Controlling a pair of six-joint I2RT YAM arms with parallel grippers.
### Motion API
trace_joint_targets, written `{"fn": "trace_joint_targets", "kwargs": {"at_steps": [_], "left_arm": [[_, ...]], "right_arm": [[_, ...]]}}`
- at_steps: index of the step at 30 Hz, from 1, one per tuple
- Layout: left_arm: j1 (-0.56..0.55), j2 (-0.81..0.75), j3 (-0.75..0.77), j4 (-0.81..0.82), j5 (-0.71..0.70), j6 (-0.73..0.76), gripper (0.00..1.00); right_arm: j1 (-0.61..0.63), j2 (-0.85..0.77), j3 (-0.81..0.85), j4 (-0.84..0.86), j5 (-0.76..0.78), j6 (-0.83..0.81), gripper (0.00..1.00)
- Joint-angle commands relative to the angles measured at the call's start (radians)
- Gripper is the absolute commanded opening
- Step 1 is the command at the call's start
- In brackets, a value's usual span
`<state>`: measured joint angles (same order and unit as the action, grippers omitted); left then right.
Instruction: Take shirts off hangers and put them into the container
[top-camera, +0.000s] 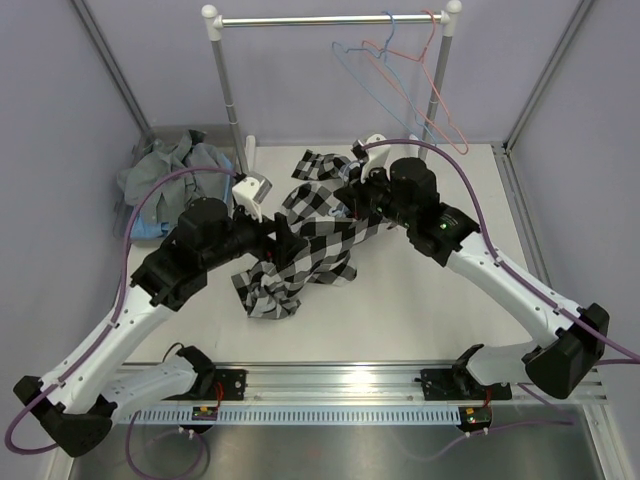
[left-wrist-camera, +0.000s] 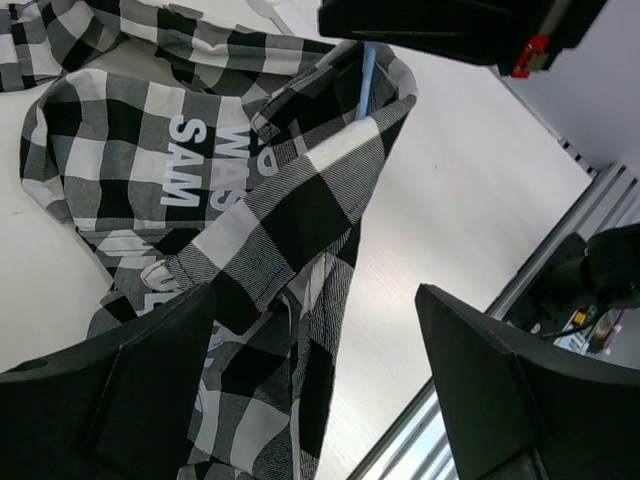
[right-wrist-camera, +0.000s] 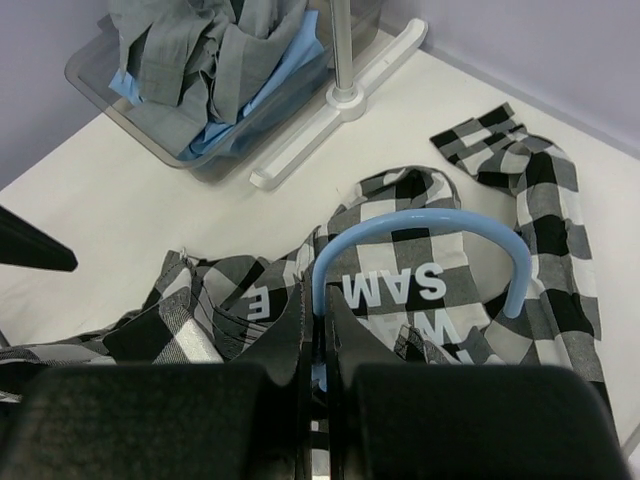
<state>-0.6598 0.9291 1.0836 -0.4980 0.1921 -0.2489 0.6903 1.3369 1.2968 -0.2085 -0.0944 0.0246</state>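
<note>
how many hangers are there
3. A light blue hanger and a pink-red hanger hang on the rack; the third hanger, light blue, sits in the right gripper, inside the checked shirt.

The light blue hanger (right-wrist-camera: 425, 216) shows only its hook; the rest lies buried inside the checked shirt (right-wrist-camera: 545, 180). At 11 o'clock the container (right-wrist-camera: 100, 90) runs past the right wrist view's edge, a grey shirt (right-wrist-camera: 180, 50) hiding its floor.
</note>
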Motion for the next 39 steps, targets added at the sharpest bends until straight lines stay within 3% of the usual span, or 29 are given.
{"fn": "trace_joint_targets", "kwargs": {"at_steps": [1, 12, 20, 29, 33, 34, 39], "left_arm": [[-0.003, 0.034, 0.05, 0.045, -0.059, -0.085, 0.87], [-0.003, 0.198, 0.131, 0.101, 0.069, -0.184, 0.79], [-0.003, 0.234, 0.134, 0.122, 0.102, -0.199, 0.46], [-0.003, 0.241, 0.131, 0.13, 0.121, -0.201, 0.25], [-0.003, 0.231, 0.131, 0.13, 0.112, -0.19, 0.1], [-0.004, 0.221, 0.127, 0.128, 0.1, -0.182, 0.02], [-0.003, 0.183, 0.104, 0.127, 0.063, -0.155, 0.0]], "right_arm": [[0.008, -0.061, -0.011, 0.118, 0.015, -0.049, 0.0], [0.008, -0.079, -0.025, 0.133, 0.005, -0.078, 0.0], [0.008, -0.076, -0.025, 0.136, 0.005, -0.08, 0.0], [0.008, -0.073, -0.025, 0.138, 0.008, -0.08, 0.0], [0.008, -0.074, -0.034, 0.132, 0.027, -0.087, 0.0], [0.008, -0.077, -0.039, 0.132, 0.03, -0.087, 0.0], [0.009, -0.087, -0.062, 0.123, 0.09, -0.104, 0.0]]}}
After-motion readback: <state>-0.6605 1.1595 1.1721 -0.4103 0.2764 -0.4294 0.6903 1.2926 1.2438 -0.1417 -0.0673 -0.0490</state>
